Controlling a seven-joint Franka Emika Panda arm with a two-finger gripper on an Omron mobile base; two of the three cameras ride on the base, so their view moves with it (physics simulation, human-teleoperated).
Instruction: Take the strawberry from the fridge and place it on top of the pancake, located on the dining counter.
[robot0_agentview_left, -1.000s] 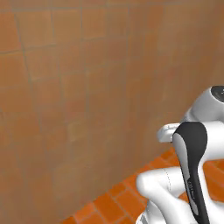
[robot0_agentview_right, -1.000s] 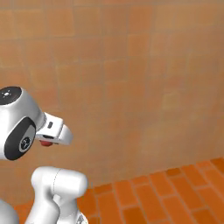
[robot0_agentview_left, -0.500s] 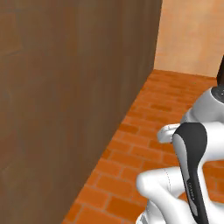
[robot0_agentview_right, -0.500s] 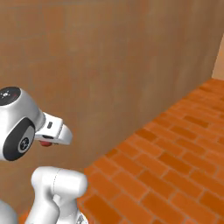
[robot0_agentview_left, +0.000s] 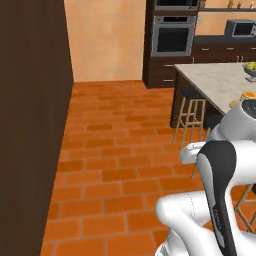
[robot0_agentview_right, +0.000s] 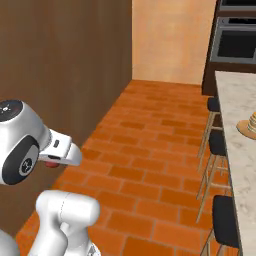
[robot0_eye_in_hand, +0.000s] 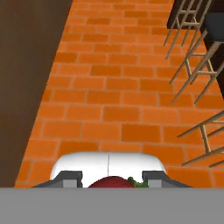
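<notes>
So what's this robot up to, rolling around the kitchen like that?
It is carrying a strawberry shut in its claw, arm tucked close to its body. Ahead is an orange brick floor, with a dark tiled wall on one side and the dining counter with stools on the other. The pancake waits on that counter, with nothing on it yet.

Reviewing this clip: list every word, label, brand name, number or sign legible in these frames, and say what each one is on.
None can be read.
The wall oven has a control strip at its top, too small and blurred to tell whether it bears text.
The microwave panel is likewise too small to read.
The dining counter, stools, brick floor and dark wood cabinet carry no markings.
</notes>
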